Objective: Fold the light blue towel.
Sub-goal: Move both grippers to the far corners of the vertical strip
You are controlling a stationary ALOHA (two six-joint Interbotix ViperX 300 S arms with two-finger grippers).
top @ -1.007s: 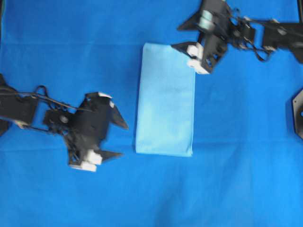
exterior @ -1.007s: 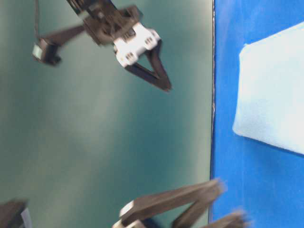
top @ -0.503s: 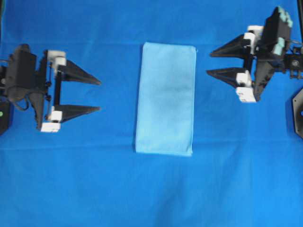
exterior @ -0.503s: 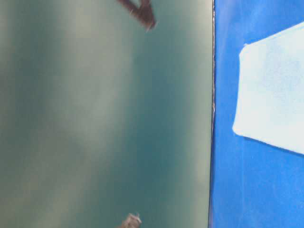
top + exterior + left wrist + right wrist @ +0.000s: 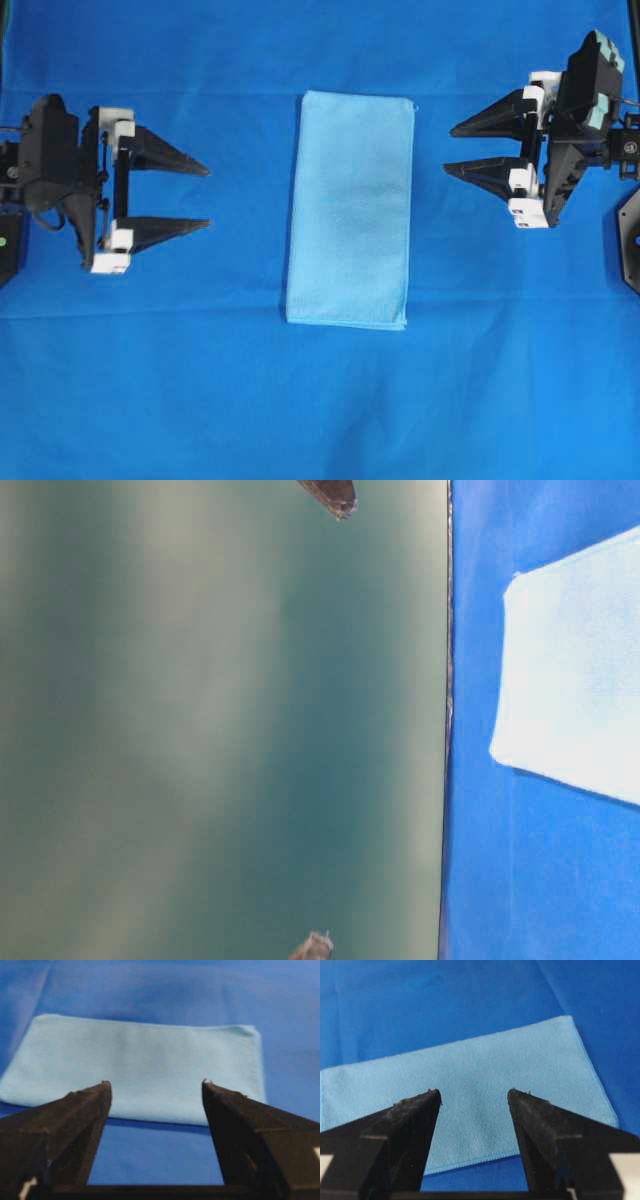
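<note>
**Folded towel waits between your two grippers**

Your towel [image 5: 350, 208] lies flat mid-counter [image 5: 200, 400], folded to a rectangle, long axis running top to bottom overhead. Your left gripper [image 5: 208, 198] and right gripper [image 5: 448, 150] flank it, well apart, both spread wide and empty.

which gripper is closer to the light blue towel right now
Right, narrowly. The right gripper sits off the light blue towel beside its right edge, jaws open toward it. The left gripper faces the left edge from farther off, also open. Neither touches it.
</note>
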